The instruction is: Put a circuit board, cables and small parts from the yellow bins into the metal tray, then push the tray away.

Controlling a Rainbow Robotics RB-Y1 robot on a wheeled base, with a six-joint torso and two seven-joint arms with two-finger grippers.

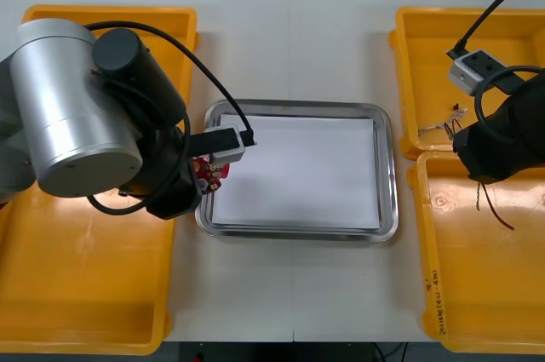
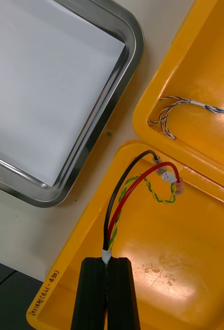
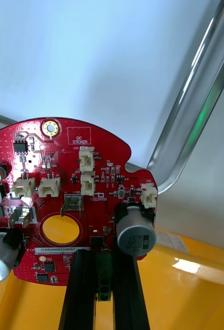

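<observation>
My left gripper [image 3: 104, 265] is shut on the edge of a round red circuit board [image 3: 65, 196]. It holds the board [image 1: 209, 175] over the left rim of the metal tray [image 1: 387, 166], which is white inside [image 3: 91, 62]. My right gripper [image 2: 107, 268] is shut on a cable of black, red and yellow-green wires [image 2: 124, 198]. That cable hangs over the near right yellow bin [image 2: 184, 258], close to the bin's far corner. In the front view the cable's loose end [image 1: 494, 209] trails below the right arm [image 1: 507, 136].
A twisted blue and white cable [image 2: 178, 105] lies in the far right bin [image 1: 477, 38], near its front wall. Two more yellow bins [image 1: 85, 294] stand on the left, partly under the left arm. Bare table separates the tray from the right bins.
</observation>
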